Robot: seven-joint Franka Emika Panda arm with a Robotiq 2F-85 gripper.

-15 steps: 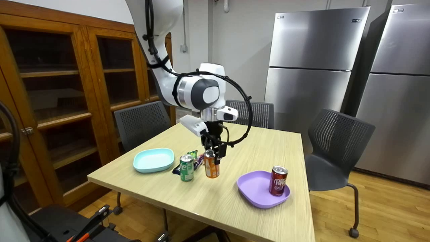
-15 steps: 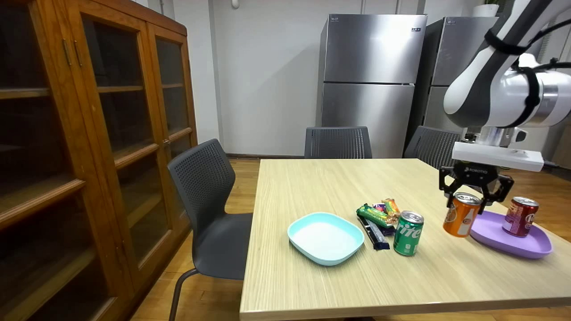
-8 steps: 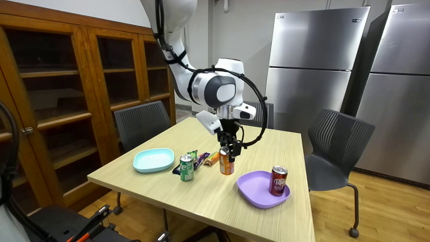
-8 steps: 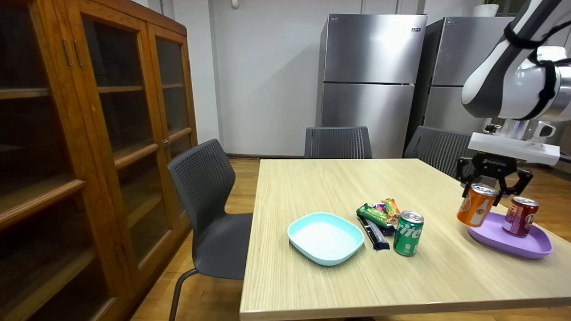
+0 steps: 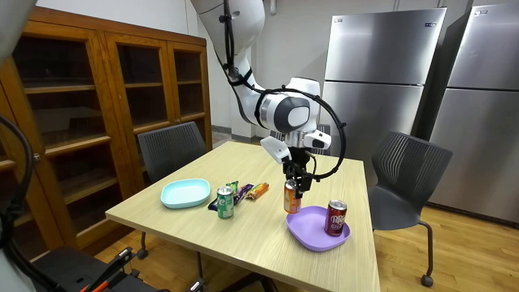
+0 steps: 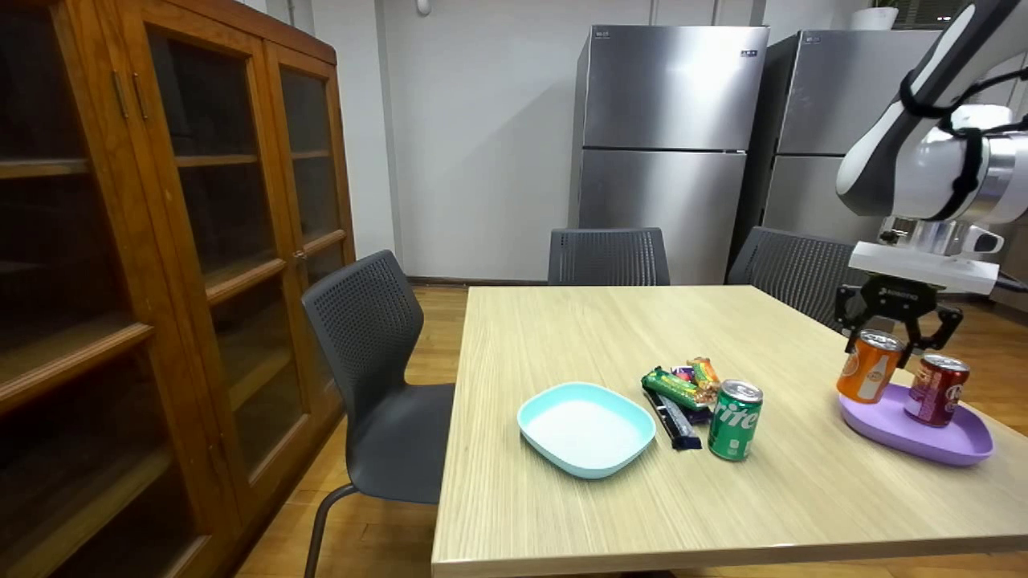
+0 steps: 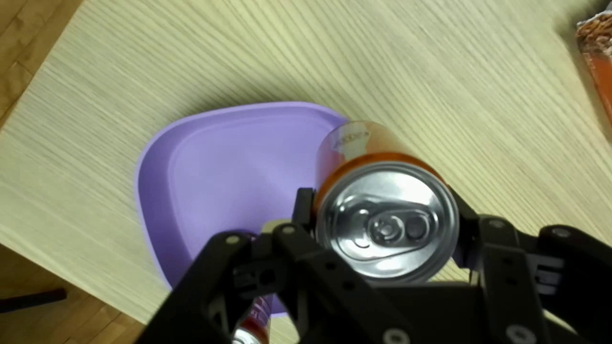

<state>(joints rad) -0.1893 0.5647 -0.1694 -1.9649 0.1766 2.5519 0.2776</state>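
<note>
In an exterior view, the purple plate (image 5: pixel 304 229) sits near right, bearing a dark red can (image 5: pixel 335 219); at its far-left rim, contact unclear, is the orange can (image 5: pixel 290 200), silver-lidded, nearly upright; the gripper (image 7: pixel 385 220), jaws parted partway, clamps its sides; since the earlier frame, both have moved right.
</note>
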